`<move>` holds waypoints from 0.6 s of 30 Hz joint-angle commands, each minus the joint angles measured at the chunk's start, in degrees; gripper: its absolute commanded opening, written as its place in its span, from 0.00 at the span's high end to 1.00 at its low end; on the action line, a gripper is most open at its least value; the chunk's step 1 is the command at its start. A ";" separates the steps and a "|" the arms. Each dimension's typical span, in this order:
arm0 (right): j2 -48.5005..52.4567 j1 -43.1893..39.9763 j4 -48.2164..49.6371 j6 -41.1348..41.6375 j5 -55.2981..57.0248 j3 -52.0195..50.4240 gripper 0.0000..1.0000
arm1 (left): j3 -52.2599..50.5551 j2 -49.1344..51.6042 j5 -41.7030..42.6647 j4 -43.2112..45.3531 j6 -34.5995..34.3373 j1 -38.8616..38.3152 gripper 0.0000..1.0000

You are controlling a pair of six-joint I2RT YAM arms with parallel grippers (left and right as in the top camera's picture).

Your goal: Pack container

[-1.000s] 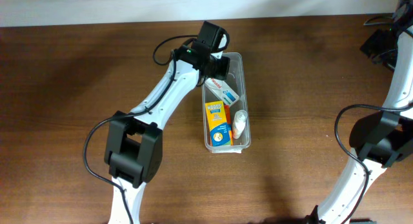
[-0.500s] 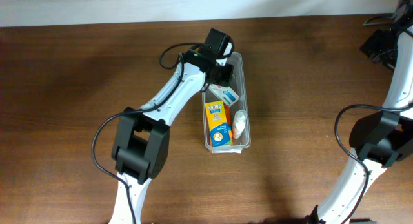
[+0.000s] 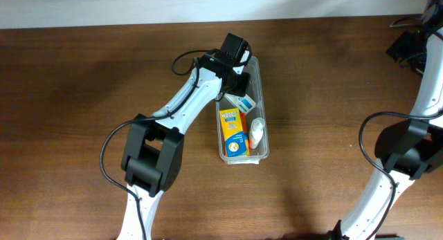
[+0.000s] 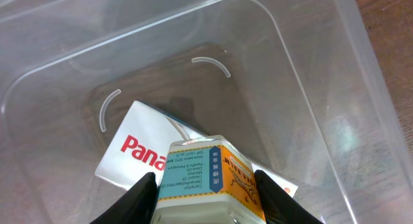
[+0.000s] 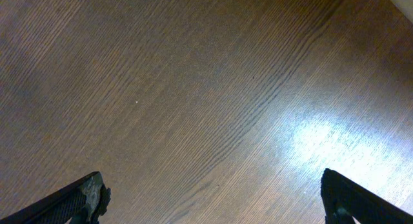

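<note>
Left end effector (image 3: 239, 81): pinching a small carton (image 4: 203, 166) with a blue and orange label, one finger on each side of it. It hangs inside the upper end of the container (image 3: 264, 108).

Container: clear, standing on the surface (image 3: 332, 95) at upper centre of the overhead frame, long axis running top to bottom.

Contents: a white box (image 4: 132, 153) with red lettering lies on the container floor directly under the held carton. A yellow box (image 3: 234, 131) and a white bottle (image 3: 257, 131) lie side by side in the lower half.

Change from one second ago: the left arm has swung rightward, its elbow now sitting further right in the frame. The end effector has come further over the container, so it now covers more of the white box. The container and the lower contents have not shifted.

Right end effector (image 5: 211, 185): fingers spread wide over bare surface, holding nothing, position unchanged.
</note>
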 commanded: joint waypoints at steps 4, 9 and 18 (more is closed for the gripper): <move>-0.24 0.07 0.02 0.24 1.14 0.02 0.02 | 1.57 0.50 1.03 -0.44 -0.72 0.20 0.63; -0.24 0.07 0.02 0.22 1.14 0.02 0.02 | 4.42 0.50 2.69 -1.55 -0.68 0.20 0.63; -0.24 0.07 0.02 0.24 1.14 0.02 0.02 | 11.80 0.50 -1.81 -10.03 -0.68 0.20 0.63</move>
